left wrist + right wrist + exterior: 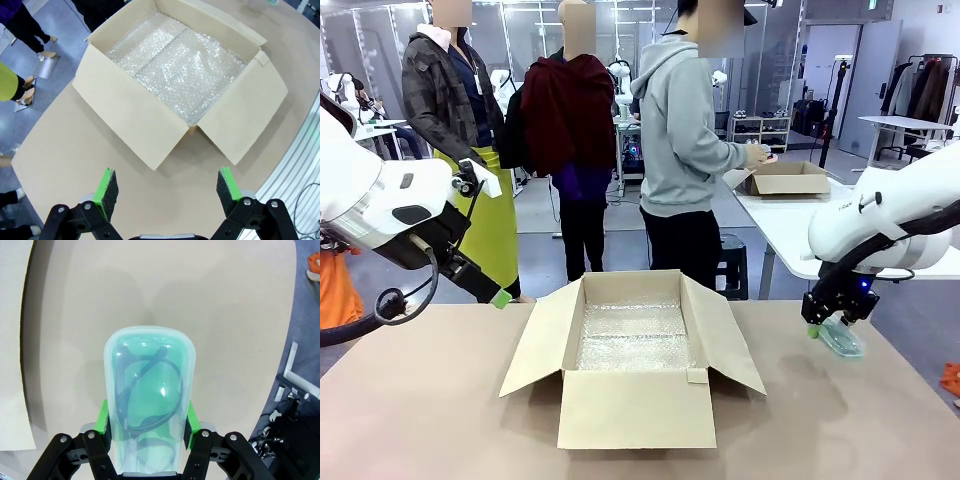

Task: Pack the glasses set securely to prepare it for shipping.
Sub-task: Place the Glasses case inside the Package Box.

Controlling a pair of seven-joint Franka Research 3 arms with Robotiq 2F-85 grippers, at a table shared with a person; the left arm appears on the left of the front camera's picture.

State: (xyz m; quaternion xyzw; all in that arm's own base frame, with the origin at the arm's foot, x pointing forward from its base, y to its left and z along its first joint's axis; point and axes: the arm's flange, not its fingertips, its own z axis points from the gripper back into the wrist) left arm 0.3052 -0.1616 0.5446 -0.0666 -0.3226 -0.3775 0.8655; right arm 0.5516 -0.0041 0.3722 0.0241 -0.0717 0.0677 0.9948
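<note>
My right gripper (828,322) is shut on the mint green glasses case (842,340), holding it above the table's right side. In the right wrist view the translucent green case (149,405) stands between the green pads (103,421), with dark-framed glasses visible inside. My left gripper (500,297) hangs open above the table's far left. Its spread fingers (106,186) hover in the left wrist view short of the open cardboard box (135,112), with nothing between them. The box (630,405) sits mid-table, lined with bubble wrap (632,338).
A person in a grey hoodie (685,140) stands beyond the table's far edge, turned toward a white side table with another cardboard box (786,178). Clothed mannequins stand at the back left. The box flaps (542,340) splay outward on both sides.
</note>
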